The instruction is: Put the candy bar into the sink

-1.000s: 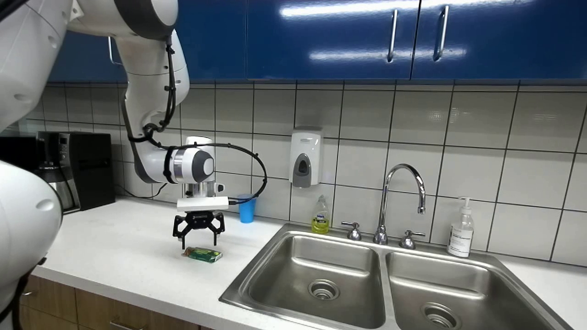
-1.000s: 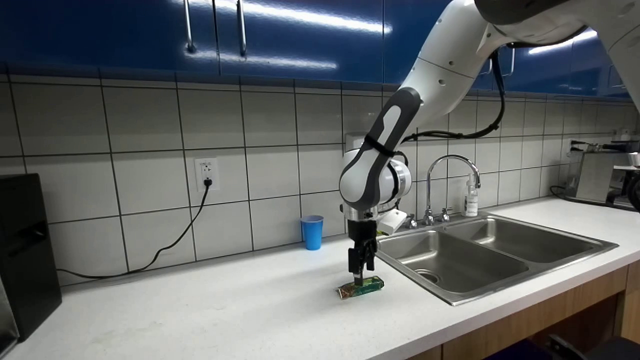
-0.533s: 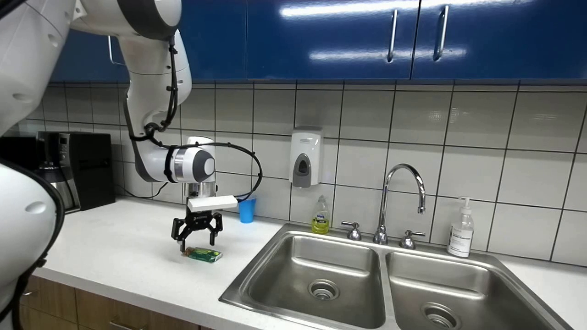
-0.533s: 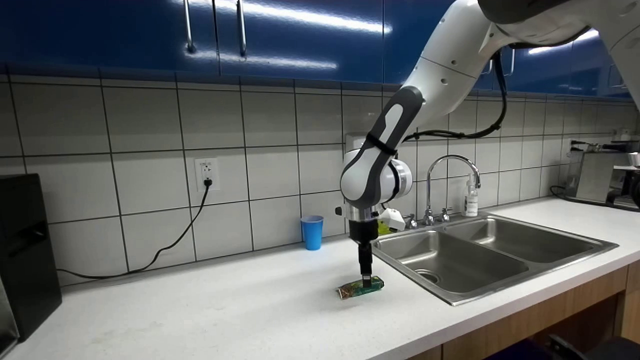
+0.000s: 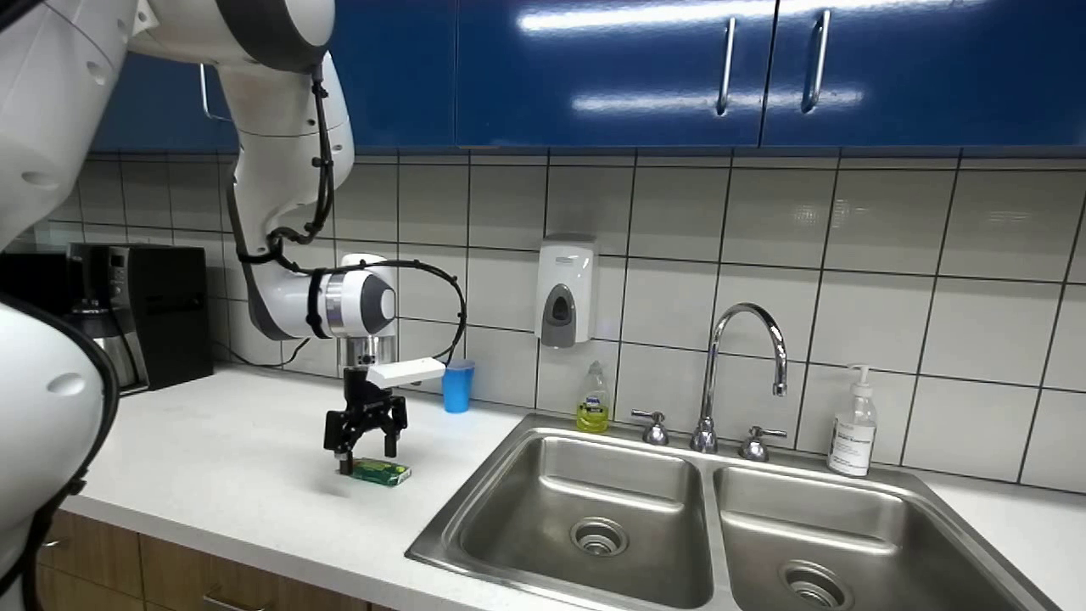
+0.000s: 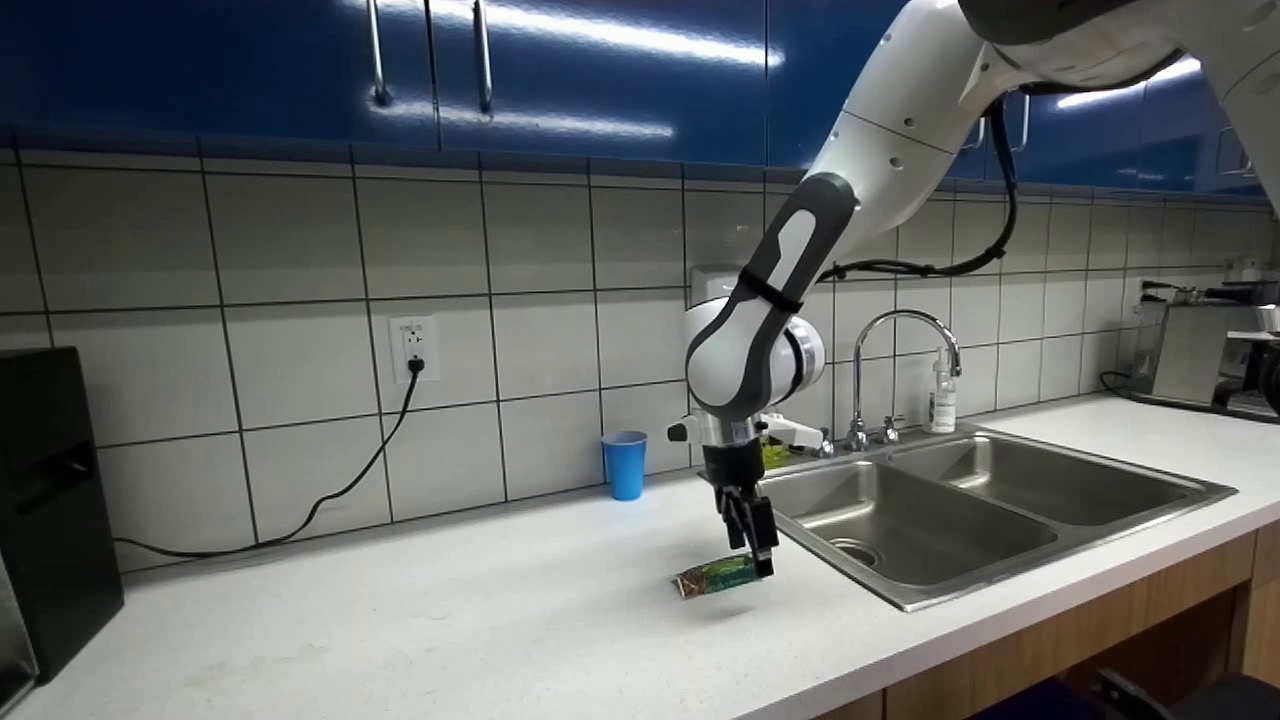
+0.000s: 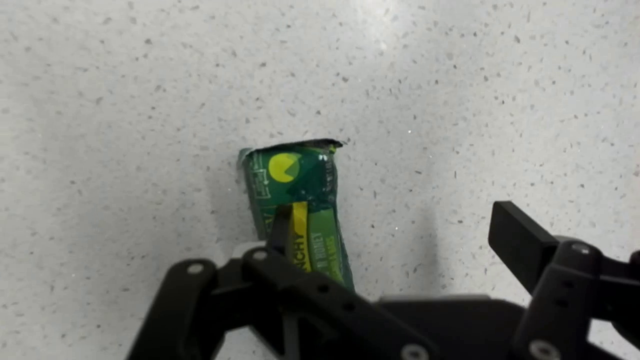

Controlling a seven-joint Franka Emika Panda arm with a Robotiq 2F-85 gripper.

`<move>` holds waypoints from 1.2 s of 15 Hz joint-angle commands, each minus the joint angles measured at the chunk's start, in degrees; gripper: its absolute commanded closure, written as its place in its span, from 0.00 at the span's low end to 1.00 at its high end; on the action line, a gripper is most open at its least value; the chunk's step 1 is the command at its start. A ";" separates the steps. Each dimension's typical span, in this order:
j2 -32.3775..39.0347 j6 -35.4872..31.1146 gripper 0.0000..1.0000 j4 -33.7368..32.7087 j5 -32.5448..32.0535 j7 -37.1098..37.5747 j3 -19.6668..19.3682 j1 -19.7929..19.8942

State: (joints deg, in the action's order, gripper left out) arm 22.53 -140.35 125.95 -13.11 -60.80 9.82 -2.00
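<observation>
A kitchen: a double-basin stainless sink (image 5: 715, 532) is set into the countertop (image 5: 212, 458), its gooseneck faucet (image 5: 709, 382) and a dish-soap bottle (image 5: 593, 407) near the back edge, where tiles (image 5: 670, 297) rise to blue wall cabinets (image 5: 607, 72); wood-fronted drawers (image 5: 195, 573) sit below the front edge.

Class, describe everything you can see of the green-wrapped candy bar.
The candy bar is a small oblong in a shiny, plastic-looking green wrapper, with yellow and lighter green panels, a yellow round mark and partly hidden lettering, including HONEY. An exterior view shows one brownish end. It lies on the speckled countertop, apart from the sink. One finger of the open gripper overlaps it in the wrist view; whether they touch is unclear.
</observation>
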 commanded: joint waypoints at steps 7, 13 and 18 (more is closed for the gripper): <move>-0.58 -0.40 0.00 -0.90 -3.30 -4.92 -0.30 -0.24; 0.19 -1.84 0.00 -1.04 -0.65 -5.87 0.61 0.50; 0.85 -2.99 0.00 -1.17 2.02 -7.54 1.53 1.14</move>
State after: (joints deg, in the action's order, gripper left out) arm 22.95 -142.24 125.19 -13.64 -65.15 9.98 -2.14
